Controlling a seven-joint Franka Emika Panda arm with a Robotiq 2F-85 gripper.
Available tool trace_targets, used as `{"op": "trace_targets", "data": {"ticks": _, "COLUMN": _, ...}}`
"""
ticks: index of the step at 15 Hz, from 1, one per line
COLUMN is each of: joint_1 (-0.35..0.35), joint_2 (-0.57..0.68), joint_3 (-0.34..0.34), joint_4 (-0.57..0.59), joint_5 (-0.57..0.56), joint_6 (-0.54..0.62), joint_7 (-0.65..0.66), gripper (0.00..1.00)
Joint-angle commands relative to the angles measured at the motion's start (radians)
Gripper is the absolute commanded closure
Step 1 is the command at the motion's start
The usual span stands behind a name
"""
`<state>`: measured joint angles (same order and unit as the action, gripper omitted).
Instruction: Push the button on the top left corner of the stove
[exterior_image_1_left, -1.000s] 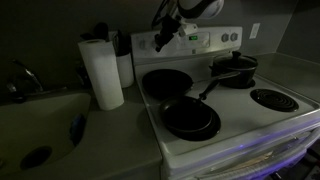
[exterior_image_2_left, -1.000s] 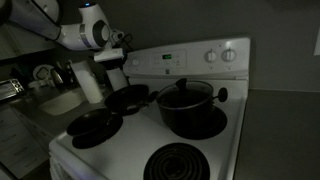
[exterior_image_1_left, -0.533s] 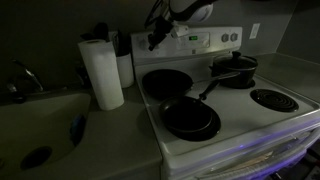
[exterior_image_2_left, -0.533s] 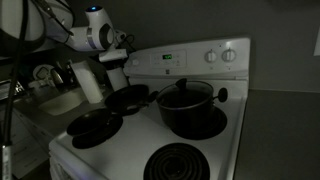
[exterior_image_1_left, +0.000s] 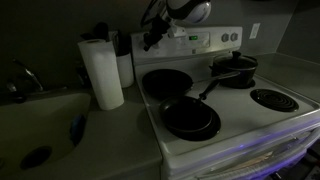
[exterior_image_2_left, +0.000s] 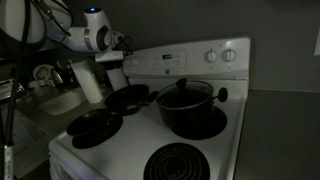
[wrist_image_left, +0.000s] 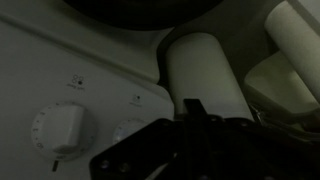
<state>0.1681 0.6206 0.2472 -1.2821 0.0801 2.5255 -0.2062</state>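
Observation:
The white stove (exterior_image_1_left: 245, 120) has dark coil burners and a raised back panel (exterior_image_1_left: 200, 42) with a small green display (exterior_image_2_left: 171, 58) and white knobs (exterior_image_2_left: 231, 55). My gripper (exterior_image_1_left: 151, 40) hangs at the left end of that panel, close to its face; it also shows in an exterior view (exterior_image_2_left: 117, 48). In the wrist view the dark fingers (wrist_image_left: 194, 108) look pressed together and empty, just beside two white knobs (wrist_image_left: 55, 128) on the panel. I cannot tell whether the tip touches the panel.
Two dark pans (exterior_image_1_left: 190, 118) (exterior_image_1_left: 165, 82) and a black pot (exterior_image_1_left: 234, 68) sit on the burners. A paper towel roll (exterior_image_1_left: 101, 72) and a white canister (wrist_image_left: 205, 70) stand left of the stove. A sink (exterior_image_1_left: 40, 125) lies further left.
The gripper has moved left along the back panel towards its left end. Pans and pot have not moved.

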Motion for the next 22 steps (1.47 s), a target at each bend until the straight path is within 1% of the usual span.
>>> {"op": "trace_targets", "data": {"ticks": 1, "joint_1": -0.008, "joint_2": 0.037, "joint_3": 0.026, "joint_4": 0.037, "joint_5": 0.027, "joint_6": 0.083, "joint_7": -0.023, "gripper": 1.00}}
{"op": "trace_targets", "data": {"ticks": 5, "joint_1": 0.008, "joint_2": 0.071, "joint_3": 0.006, "joint_4": 0.073, "joint_5": -0.005, "joint_6": 0.219, "joint_7": -0.012, "gripper": 1.00}}
{"op": "trace_targets", "data": {"ticks": 8, "joint_1": 0.008, "joint_2": 0.099, "joint_3": 0.005, "joint_4": 0.114, "joint_5": -0.012, "joint_6": 0.246, "joint_7": -0.019, "gripper": 1.00}}
{"op": "trace_targets", "data": {"ticks": 18, "joint_1": -0.001, "joint_2": 0.222, "joint_3": 0.011, "joint_4": 0.318, "joint_5": -0.005, "joint_6": 0.185, "joint_7": -0.037, "gripper": 1.00}}
{"op": "trace_targets", "data": {"ticks": 20, "joint_1": -0.008, "joint_2": 0.246, "joint_3": 0.032, "joint_4": 0.346, "joint_5": 0.008, "joint_6": 0.173, "joint_7": -0.051, "gripper": 1.00}}
{"op": "trace_targets", "data": {"ticks": 22, "joint_1": -0.019, "joint_2": 0.263, "joint_3": 0.075, "joint_4": 0.372, "joint_5": 0.028, "joint_6": 0.162, "joint_7": -0.082, "gripper": 1.00}}
